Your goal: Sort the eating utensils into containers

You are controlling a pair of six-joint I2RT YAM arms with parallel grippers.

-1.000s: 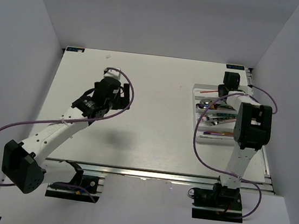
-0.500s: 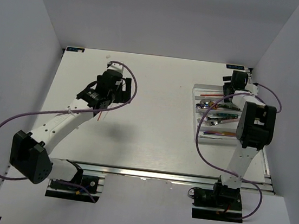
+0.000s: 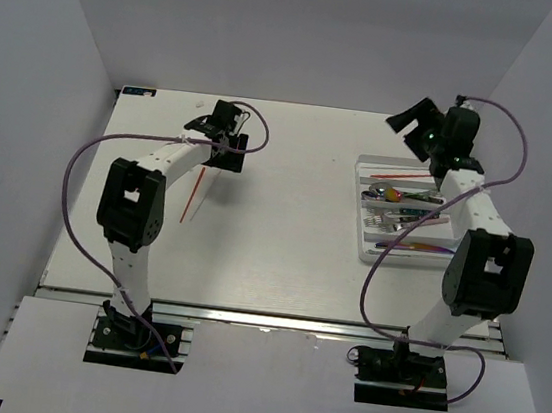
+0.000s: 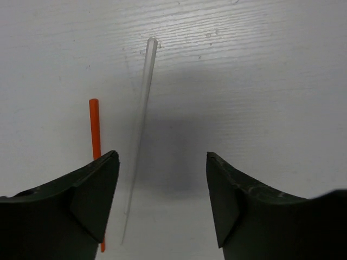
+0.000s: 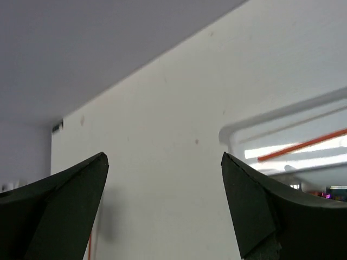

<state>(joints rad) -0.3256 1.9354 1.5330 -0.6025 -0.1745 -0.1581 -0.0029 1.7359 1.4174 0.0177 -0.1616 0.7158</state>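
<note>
I am holding the left gripper [image 4: 162,162] open over the white chopstick [image 4: 142,108] and red chopstick [image 4: 95,127] at ten o'clock, ready to straddle one, while the right gripper [image 5: 162,162] is hovering open and empty near the tray [image 3: 364,253] at two o'clock.

No legible writing on the sorting rig
Two small corner tags [image 3: 137,92] on the table [image 3: 280,257] are too tiny to read.

Bare table [image 3: 285,218] open across centre of top view, white tray [image 3: 362,229] holding cutlery [image 3: 406,217] blocks the right side, red chopstick [image 3: 193,198] and white chopstick [image 4: 142,108] lie upper left beneath left gripper [image 4: 162,157], jaws apart, white chopstick seen between them, side walls [image 3: 20,155] hem both flanks.
</note>
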